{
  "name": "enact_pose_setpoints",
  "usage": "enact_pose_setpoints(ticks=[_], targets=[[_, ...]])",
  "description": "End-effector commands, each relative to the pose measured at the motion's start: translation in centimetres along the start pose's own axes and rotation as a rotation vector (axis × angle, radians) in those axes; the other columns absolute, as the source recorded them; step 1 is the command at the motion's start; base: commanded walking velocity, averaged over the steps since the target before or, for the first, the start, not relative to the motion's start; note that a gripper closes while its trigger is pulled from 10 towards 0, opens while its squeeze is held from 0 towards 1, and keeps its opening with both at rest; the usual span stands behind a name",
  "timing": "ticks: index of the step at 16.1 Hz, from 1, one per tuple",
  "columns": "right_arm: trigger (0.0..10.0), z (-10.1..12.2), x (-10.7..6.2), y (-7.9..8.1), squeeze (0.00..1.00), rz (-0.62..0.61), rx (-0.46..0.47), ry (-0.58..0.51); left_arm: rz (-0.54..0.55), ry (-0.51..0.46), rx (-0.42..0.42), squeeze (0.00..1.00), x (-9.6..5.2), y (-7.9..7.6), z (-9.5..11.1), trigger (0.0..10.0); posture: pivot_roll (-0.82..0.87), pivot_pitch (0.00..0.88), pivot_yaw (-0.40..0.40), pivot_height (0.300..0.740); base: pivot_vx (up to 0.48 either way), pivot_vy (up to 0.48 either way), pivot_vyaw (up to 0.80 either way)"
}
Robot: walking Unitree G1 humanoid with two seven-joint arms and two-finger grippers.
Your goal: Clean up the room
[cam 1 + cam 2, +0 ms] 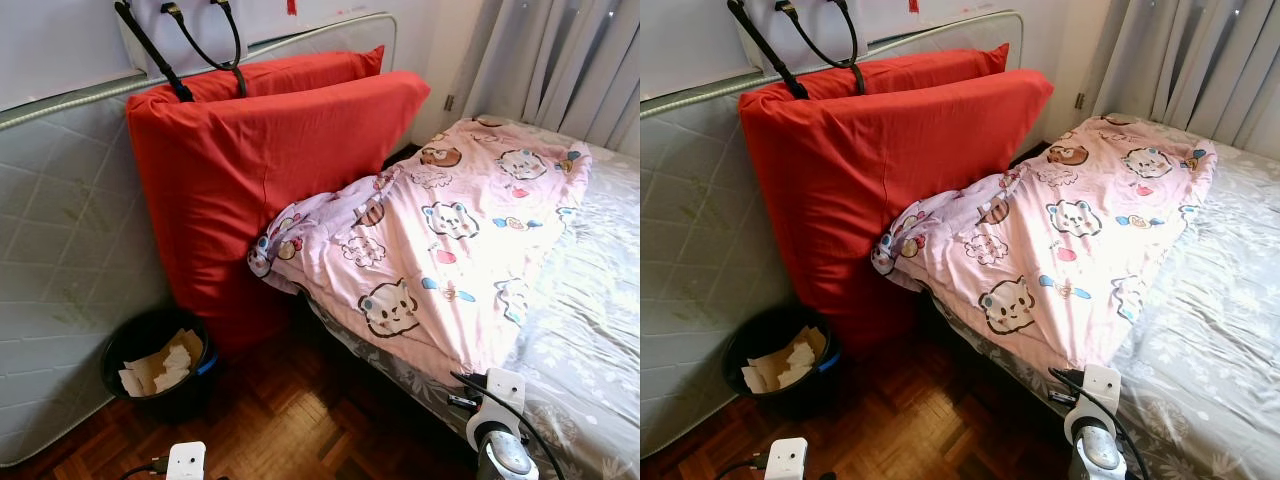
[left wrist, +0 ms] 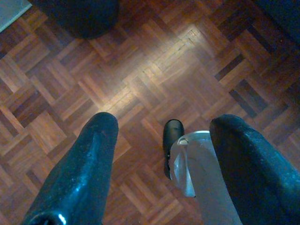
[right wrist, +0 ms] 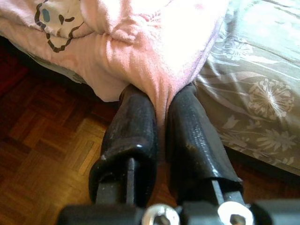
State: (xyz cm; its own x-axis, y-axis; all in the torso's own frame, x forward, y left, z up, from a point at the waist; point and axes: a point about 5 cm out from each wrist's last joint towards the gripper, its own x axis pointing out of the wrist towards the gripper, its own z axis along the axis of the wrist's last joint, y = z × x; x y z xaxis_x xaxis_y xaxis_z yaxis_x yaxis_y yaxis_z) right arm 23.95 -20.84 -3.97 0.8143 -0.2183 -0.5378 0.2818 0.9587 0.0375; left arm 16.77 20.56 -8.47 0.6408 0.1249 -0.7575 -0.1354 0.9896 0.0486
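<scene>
Black fingers of right gripper (image 3: 160, 101) pinched tight on hanging edge of pink blanket (image 1: 440, 240), at bed edge, about 5 o'clock in head view. Blanket spread up across grey floral sheet (image 1: 590, 300) toward 1 o'clock. Left gripper (image 2: 161, 136) spread wide over parquet floor (image 2: 140, 70), nothing between fingers. At 10 o'clock, red cushions (image 1: 250, 170) upright against mattress (image 1: 60, 250). At 8 o'clock, black bin (image 1: 155, 365) with paper scraps inside.

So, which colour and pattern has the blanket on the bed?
Pink blanket with cartoon bears, clearest in the left eye view.
</scene>
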Motion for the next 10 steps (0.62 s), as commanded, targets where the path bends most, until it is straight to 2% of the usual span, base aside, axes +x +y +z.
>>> enact_pose_setpoints(ticks=[1,4,5,6,10], targets=[[10.0,-0.35,-0.07,0.18,0.00,0.000,0.014,0.020,0.007,0.010,0.014,0.00,0.02,0.31,0.02,10.0,0.03,0.000,-0.026,0.740,0.000,0.000,0.00],[10.0,-0.35,-0.08,0.11,0.00,-0.002,0.020,0.019,0.007,0.009,0.015,0.00,0.02,0.38,0.04,10.0,0.03,0.000,-0.026,0.740,0.000,0.000,0.00],[10.0,-0.35,-0.09,0.11,0.39,-0.003,0.021,0.019,0.006,0.008,0.016,0.00,0.03,0.40,0.07,10.0,0.03,0.000,-0.026,0.740,0.000,0.000,0.00],[10.0,-0.36,-0.09,0.12,0.47,-0.001,0.022,0.018,0.006,0.007,0.018,0.00,0.03,0.40,0.09,10.0,0.03,0.000,-0.027,0.740,0.000,0.000,0.00],[10.0,-0.35,-0.08,0.15,0.44,0.000,0.023,0.018,0.006,0.005,0.017,0.00,0.05,0.37,0.15,10.0,0.03,0.000,-0.027,0.740,0.000,0.000,0.00]])
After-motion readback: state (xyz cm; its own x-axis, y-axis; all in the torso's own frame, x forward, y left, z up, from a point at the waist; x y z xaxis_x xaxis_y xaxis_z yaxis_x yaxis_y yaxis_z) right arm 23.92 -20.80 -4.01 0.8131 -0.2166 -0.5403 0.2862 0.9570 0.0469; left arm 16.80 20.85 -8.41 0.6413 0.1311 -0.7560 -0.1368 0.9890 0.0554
